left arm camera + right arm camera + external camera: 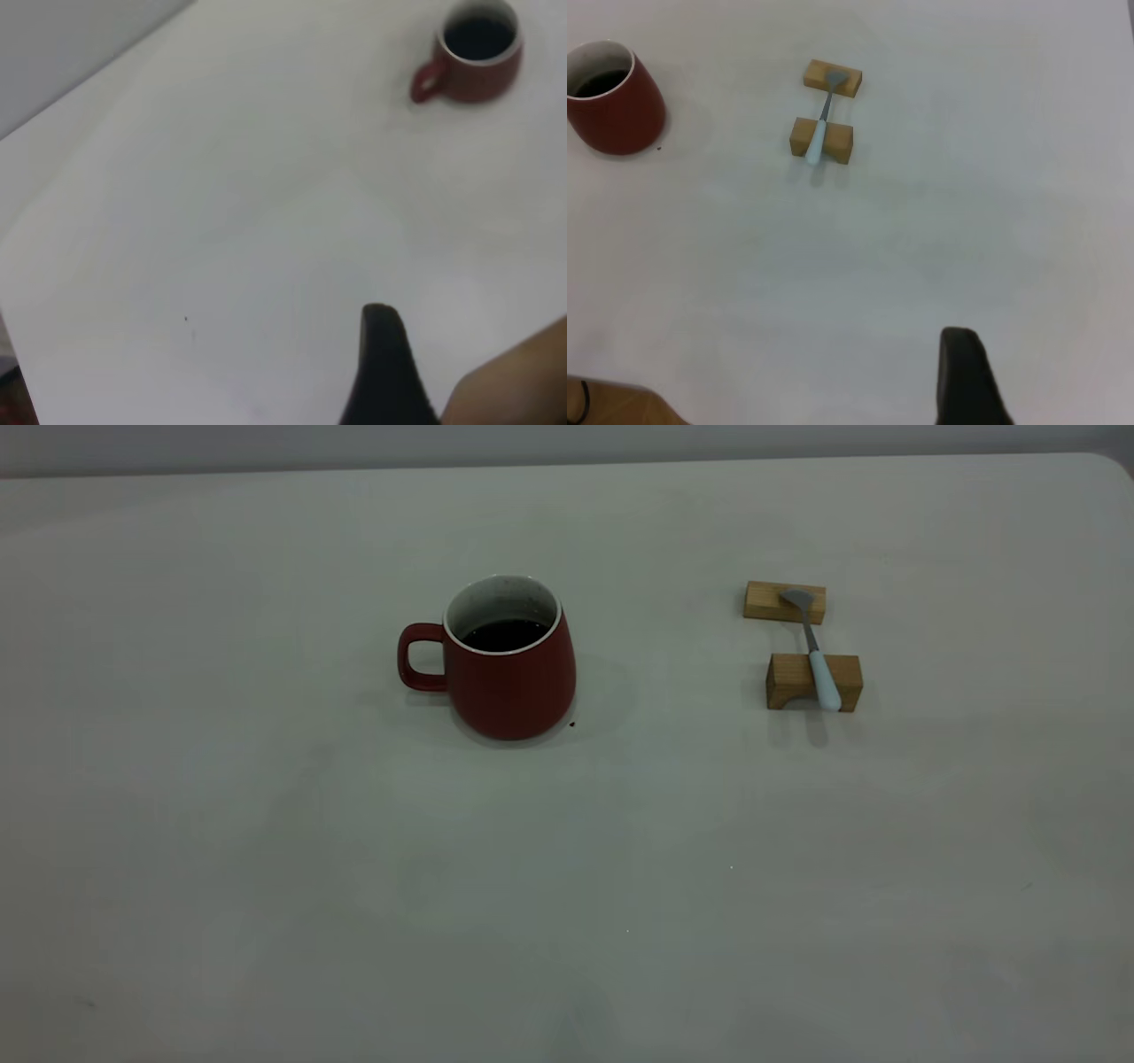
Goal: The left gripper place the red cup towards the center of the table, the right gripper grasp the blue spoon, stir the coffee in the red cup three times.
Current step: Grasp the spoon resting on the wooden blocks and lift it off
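While one dark finger of the left tool shows in its wrist view and one of the right tool in its own, their opening cannot be told; neither holds anything. Red cup with coffee stands mid-tabletop. Blue spoon lies across two wooden blocks, well apart from the cup. Judgement: placement looks complete; spoon grasp and stirring remain

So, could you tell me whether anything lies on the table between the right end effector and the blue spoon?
Nothing visible does. In the right wrist view only bare table lies between the end effector and the spoon, which rests across two wooden blocks. The cup stands off to one side.
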{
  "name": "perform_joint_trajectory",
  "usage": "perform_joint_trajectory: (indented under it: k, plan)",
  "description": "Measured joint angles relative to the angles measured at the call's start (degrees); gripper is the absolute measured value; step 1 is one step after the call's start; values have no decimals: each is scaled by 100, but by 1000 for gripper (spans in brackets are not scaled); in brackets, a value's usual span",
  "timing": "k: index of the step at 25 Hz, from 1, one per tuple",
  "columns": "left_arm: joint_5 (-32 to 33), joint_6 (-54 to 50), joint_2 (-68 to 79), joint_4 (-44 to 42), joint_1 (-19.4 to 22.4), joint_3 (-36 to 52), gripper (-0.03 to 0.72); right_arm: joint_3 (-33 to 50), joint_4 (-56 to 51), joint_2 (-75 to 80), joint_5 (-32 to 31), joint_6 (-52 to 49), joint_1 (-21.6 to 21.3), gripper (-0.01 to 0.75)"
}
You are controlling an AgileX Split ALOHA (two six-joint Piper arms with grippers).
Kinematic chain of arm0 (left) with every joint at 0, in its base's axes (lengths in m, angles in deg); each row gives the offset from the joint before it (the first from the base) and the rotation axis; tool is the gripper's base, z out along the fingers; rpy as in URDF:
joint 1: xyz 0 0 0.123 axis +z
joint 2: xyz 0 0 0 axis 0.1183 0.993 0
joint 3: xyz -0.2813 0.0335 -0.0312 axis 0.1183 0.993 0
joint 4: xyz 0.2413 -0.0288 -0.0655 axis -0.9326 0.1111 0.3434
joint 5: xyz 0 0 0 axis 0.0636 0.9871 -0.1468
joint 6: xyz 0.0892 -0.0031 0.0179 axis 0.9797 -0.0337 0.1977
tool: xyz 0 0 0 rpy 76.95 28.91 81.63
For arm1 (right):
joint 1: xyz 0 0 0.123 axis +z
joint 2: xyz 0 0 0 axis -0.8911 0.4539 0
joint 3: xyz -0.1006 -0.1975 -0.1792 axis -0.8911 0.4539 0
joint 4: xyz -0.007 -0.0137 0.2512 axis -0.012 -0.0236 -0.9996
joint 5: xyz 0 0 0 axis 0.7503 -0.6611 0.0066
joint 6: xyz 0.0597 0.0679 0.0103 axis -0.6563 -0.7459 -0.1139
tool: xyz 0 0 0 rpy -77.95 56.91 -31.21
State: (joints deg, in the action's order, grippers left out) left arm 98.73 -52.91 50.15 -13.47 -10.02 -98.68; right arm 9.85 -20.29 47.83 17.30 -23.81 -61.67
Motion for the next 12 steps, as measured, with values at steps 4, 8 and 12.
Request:
perform_joint_trajectory:
  k: [4,8,12]
  plan:
    - [0,-312,-962,148,615,461,585,0,0,0,0,0,0,489]
    - [0,-1183,-1813,70,1074,1073,585,0,0,0,0,-5,0,489]
    - [0,-1860,-2600,-6,1407,1793,585,0,0,0,0,-5,0,489]
